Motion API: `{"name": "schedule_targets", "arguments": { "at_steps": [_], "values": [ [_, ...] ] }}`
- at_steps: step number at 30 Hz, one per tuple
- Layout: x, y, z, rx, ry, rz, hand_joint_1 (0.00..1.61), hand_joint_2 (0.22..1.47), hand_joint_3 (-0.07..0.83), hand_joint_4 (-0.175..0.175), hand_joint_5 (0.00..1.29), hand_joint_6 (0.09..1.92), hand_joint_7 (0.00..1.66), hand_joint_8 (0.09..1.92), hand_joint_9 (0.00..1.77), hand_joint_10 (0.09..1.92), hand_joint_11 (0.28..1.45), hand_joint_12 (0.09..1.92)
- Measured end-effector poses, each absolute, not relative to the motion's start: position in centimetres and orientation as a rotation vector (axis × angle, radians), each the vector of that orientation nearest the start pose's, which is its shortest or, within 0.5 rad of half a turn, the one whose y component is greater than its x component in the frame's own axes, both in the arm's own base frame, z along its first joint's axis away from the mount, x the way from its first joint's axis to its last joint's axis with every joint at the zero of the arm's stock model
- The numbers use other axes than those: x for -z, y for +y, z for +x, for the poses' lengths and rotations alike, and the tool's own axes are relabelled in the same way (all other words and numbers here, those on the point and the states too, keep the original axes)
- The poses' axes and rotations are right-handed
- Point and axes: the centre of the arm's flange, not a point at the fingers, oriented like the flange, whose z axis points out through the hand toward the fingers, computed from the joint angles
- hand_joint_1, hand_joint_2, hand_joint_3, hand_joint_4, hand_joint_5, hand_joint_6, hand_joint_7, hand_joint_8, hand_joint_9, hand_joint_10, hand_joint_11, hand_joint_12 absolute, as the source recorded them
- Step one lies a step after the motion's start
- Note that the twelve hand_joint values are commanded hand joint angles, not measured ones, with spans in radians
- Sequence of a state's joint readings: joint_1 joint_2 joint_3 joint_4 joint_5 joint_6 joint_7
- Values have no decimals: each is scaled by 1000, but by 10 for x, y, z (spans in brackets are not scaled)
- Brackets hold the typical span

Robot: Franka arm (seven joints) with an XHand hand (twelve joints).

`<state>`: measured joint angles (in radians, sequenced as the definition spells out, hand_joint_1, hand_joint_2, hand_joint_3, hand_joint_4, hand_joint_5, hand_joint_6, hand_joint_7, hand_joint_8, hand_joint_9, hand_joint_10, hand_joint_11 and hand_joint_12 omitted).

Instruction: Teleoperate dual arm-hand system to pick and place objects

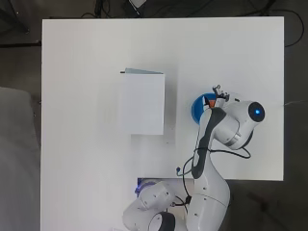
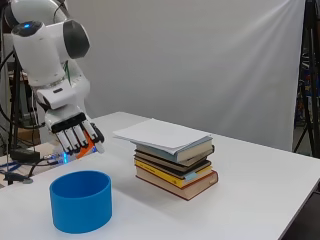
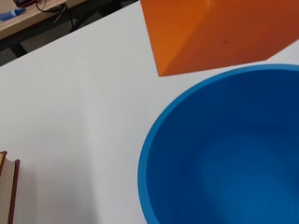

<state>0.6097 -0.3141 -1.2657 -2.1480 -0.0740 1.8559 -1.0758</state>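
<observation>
A blue round bowl (image 2: 80, 201) stands on the white table well in from its edges; in the overhead view the bowl (image 1: 197, 109) is half hidden under the arm. My hand (image 2: 75, 133) hangs above the bowl, fingers pointing down and curled round an orange block (image 2: 87, 149). In the overhead view a sliver of the block (image 1: 211, 102) shows above the bowl. The wrist view shows the orange block (image 3: 219, 32) close up over the bowl's rim (image 3: 161, 126), and the bowl's inside has nothing in it.
A stack of books (image 2: 172, 162) topped by white paper stands in the middle of the table, seen from above as a white rectangle (image 1: 143, 102). Cables and a blue light lie by the arm's base (image 1: 159, 192).
</observation>
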Motion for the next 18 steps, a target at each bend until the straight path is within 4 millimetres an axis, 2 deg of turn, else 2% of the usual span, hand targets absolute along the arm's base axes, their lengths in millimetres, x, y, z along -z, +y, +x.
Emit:
{"name": "schedule_targets", "arguments": {
  "at_steps": [6,7,8,9,10,11,12,14,16,18],
  "values": [
    [-362,-342,393,-28,-690,-2707,846,1179,-2,-17,739,87,969,1920,1246,1920,888,1769],
    [-353,-347,395,-45,-684,-2707,1005,1188,5,-29,704,87,903,1722,1127,1723,769,1601],
    [-344,-351,396,-61,-678,-2707,824,1106,-9,-32,524,87,629,1167,806,1186,585,1108],
    [-338,-353,396,-72,-670,-2710,565,979,-17,-23,306,87,358,658,499,709,463,661],
    [-335,-354,396,-80,-662,-2712,323,872,-16,-12,161,87,186,339,312,395,404,362],
    [-334,-354,396,-90,-652,-2714,168,809,-12,-3,79,87,91,166,211,219,377,192],
    [-335,-355,396,-101,-642,-2714,82,781,-7,3,37,87,43,87,161,128,365,104],
    [-340,-359,397,-105,-625,-2716,17,783,1,10,7,87,38,87,151,87,361,87],
    [-342,-362,403,-101,-614,-2711,3,830,3,24,60,87,123,87,229,87,385,87],
    [-340,-355,414,-109,-636,-2703,0,881,7,35,133,87,213,87,304,87,407,87]
  ]
}}
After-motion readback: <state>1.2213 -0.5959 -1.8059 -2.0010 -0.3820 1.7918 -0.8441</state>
